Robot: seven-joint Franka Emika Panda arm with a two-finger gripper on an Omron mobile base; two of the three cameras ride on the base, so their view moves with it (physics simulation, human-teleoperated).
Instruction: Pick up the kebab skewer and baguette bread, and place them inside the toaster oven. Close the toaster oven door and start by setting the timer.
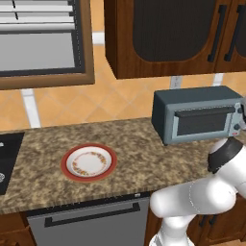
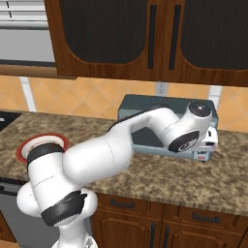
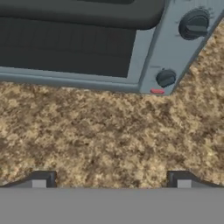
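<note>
I see speckled brown granite worktop (image 1: 129,144), orange tile wall behind, dark wood cabinets above. Toaster oven (image 1: 197,114) at back right, toaster oven door (image 3: 65,48) shut. Red-rimmed plate (image 1: 89,162) left, bare. My claw (image 3: 111,180) released, over worktop before oven.

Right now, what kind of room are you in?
A home kitchen, most likely: a toaster oven sits on a granite counter under wood cabinets, with a plate nearby.
</note>
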